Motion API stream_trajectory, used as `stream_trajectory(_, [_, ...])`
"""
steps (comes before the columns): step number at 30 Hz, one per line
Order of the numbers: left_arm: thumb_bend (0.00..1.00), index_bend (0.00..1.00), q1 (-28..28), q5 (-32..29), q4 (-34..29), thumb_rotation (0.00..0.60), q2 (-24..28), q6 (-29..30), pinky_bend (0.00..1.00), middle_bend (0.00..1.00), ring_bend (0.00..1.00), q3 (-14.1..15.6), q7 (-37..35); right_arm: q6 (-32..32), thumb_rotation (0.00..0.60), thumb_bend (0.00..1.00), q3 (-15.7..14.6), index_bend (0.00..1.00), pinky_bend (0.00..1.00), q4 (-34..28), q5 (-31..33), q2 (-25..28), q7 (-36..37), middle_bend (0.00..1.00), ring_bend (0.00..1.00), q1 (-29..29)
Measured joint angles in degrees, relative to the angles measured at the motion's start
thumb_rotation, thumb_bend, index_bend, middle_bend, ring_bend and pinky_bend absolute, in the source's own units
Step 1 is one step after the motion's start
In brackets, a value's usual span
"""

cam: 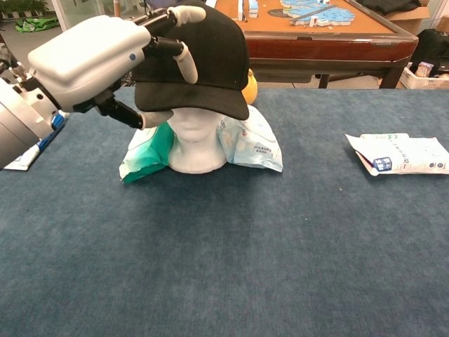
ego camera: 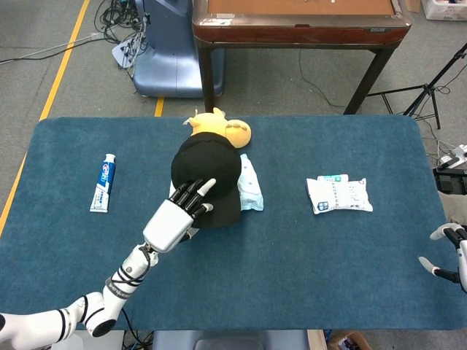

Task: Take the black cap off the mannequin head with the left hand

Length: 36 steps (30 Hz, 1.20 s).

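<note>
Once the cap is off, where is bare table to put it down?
Bare cloth lies between the toothpaste and the cap, between the cap and the white packet, and all along the near edge. Packets crowd the mannequin head.
</note>
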Motion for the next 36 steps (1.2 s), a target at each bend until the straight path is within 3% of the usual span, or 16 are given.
stream_trajectory(12, [0.47,0.50,0.3,1.3,1.8,0.600,-0.7,1.6,0.15,0.00,0.00,0.9,-1.7,-0.1,0.600,0.07,0.0,0.48,0.37,0.0,0.1,0.0,0.0,0.39,0.30,0.0])
stream_trajectory(25, [0.47,0.63,-0.1,2.0,3.9,0.600,-2.3,3.8,0.17,0.04,0.03,0.2,-4.8,-0.4,0.600,0.07,0.1,0.48,0.37,0.0,0.4,0.0,-0.3,0.39,0.30,0.1])
stream_trajectory(36, [0.47,0.68,-0.7,-1.5,0.8,0.600,-2.1,1.9,0.17,0.05,0.04,-2.0,-4.0,-0.8,0.600,0.07,0.1,0.48,0.37,0.0,0.8,0.0,-0.5,0.39,0.31,0.3])
